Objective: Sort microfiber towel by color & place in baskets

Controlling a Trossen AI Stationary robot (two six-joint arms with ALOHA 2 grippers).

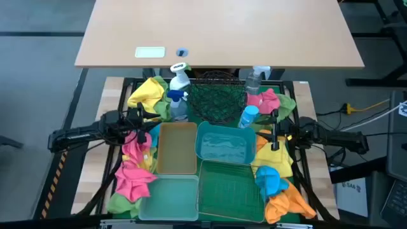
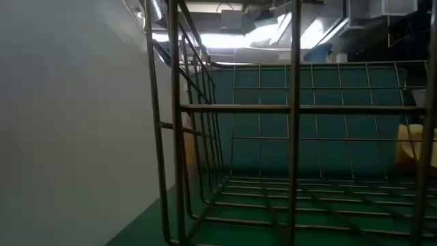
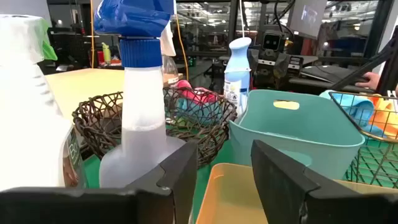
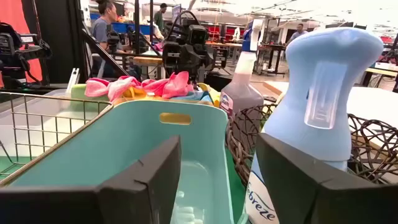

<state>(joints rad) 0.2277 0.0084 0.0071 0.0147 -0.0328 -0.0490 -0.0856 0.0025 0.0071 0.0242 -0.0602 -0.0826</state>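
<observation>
Worktop (image 1: 114, 86) with green mat carries everything; a bigger tan table sits beyond it. Five baskets cluster in the middle. Green wire basket (image 1: 232, 191) at near edge, right of centre, nothing visible inside. Pale-green bin (image 1: 170, 197) just left of it, touching side by side. Teal bin (image 1: 224, 145) behind the wire basket, amber bin (image 1: 178, 147) beside it on the left. Round black mesh basket (image 1: 219, 95) at the back, something pink and blue showing through it from the left wrist view.

Towels lie in heaps on both sides of the baskets. Left heap (image 1: 135, 172): mostly pink, some yellow and green, running along amber and pale-green bins. Back-left heap (image 1: 149, 94): yellow over green. Right heap (image 1: 276, 184): yellow, blue, orange, beside the wire basket. Back-right pile (image 1: 266, 100): pink on green.

Left arm comes in from the left side, left claw (image 1: 147, 121) over the pink towels just beside the amber bin's back corner, fingers spread, nothing between them. Right arm from the right side, right claw (image 1: 273, 127) near the teal bin's right edge, fingers spread, holding nothing.

Four spray bottles stand at the back: white and blue-topped bottles (image 1: 178, 95) left of the mesh basket, clear bottle (image 1: 254, 79) at its right rear, light-blue bottle (image 1: 248, 116) between mesh basket and right claw.
</observation>
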